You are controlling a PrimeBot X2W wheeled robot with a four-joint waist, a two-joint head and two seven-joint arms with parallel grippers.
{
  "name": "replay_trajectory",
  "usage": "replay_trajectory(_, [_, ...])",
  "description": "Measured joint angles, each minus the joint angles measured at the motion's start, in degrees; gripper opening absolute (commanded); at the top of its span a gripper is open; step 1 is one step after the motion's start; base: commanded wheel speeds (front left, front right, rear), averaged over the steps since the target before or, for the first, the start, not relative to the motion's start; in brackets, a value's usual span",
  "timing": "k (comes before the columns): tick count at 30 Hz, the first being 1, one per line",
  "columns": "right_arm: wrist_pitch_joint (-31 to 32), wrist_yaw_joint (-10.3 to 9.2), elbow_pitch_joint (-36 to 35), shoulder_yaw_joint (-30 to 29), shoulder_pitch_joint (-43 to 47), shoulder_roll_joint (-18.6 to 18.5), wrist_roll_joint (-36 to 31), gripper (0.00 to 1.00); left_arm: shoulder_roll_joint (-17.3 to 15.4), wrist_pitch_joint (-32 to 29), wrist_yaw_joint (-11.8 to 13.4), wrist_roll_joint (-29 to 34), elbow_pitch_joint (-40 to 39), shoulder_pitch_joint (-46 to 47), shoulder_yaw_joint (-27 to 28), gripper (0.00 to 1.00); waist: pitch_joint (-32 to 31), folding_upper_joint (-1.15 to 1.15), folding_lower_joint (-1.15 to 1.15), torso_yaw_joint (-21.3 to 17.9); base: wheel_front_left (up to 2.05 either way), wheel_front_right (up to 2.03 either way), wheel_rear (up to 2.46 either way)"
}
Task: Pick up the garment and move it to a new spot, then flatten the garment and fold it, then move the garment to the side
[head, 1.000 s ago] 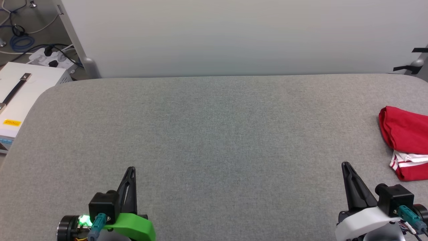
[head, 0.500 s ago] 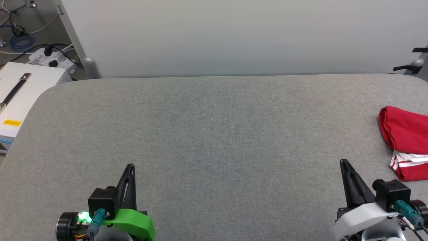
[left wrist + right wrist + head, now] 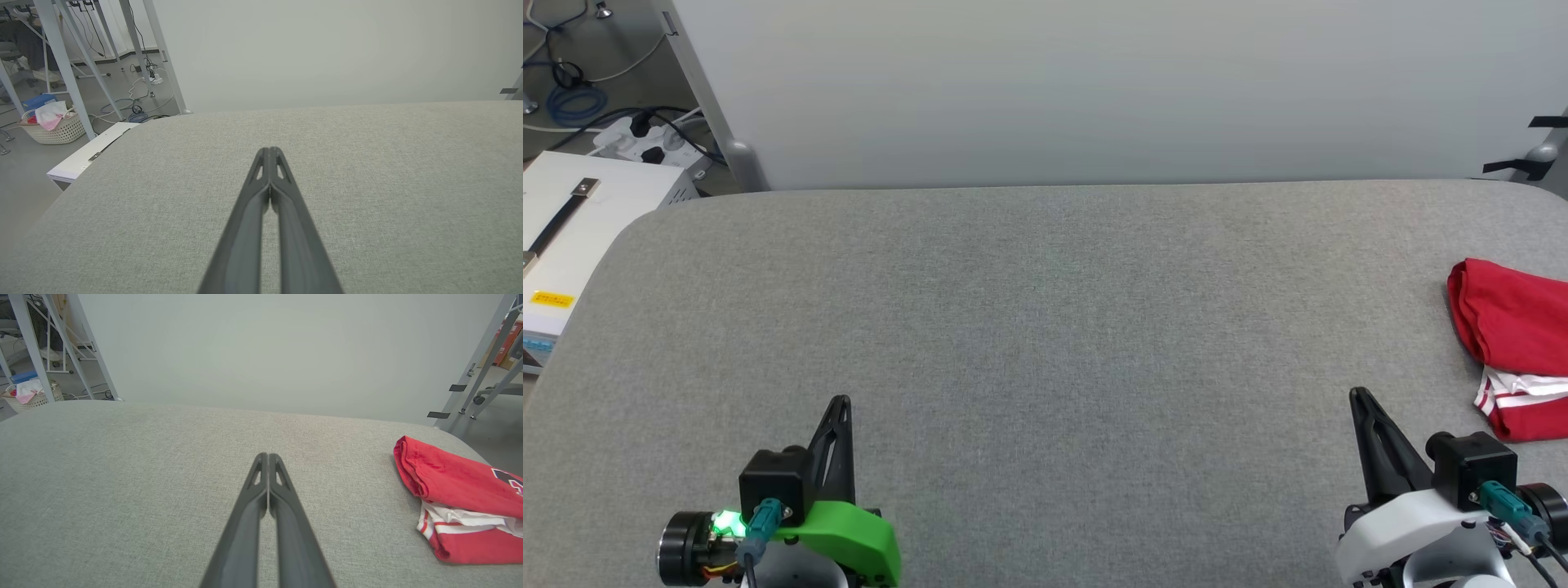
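My left gripper hangs over the near left part of the bench, its two dark fingers pressed together along their length with nothing between them. My right gripper hangs over the near right part of the bench, fingers likewise flat against each other and empty. The garment lies on the bench at its right side, folded into a thick bundle. A red layer sits on top with its rounded fold turned toward the bench's middle, a white sleeve with red-and-white striped trim is tucked under it, and more red lies beneath. In my right wrist view a bit of dark, white-outlined lettering shows on the top layer, toward the bench's right edge. The garment touches neither gripper, and the right one is the nearer. A pale panel stands along the bench's far edge, and a white box sits off the bench's far left corner.
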State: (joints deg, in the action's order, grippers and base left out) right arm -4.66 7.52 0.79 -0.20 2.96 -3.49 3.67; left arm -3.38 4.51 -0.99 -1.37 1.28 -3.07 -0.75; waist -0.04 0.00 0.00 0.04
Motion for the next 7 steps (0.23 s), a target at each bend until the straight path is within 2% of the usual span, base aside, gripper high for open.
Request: replay_trajectory(7, [0.89,0.0,-0.08,0.03,-0.31,0.09,-0.6,0.0,0.03,-0.59,0.3,0.27,-0.14,0.54,0.15,0.0,0.01,0.0,0.0,-0.01,0.0,0.0,0.0])
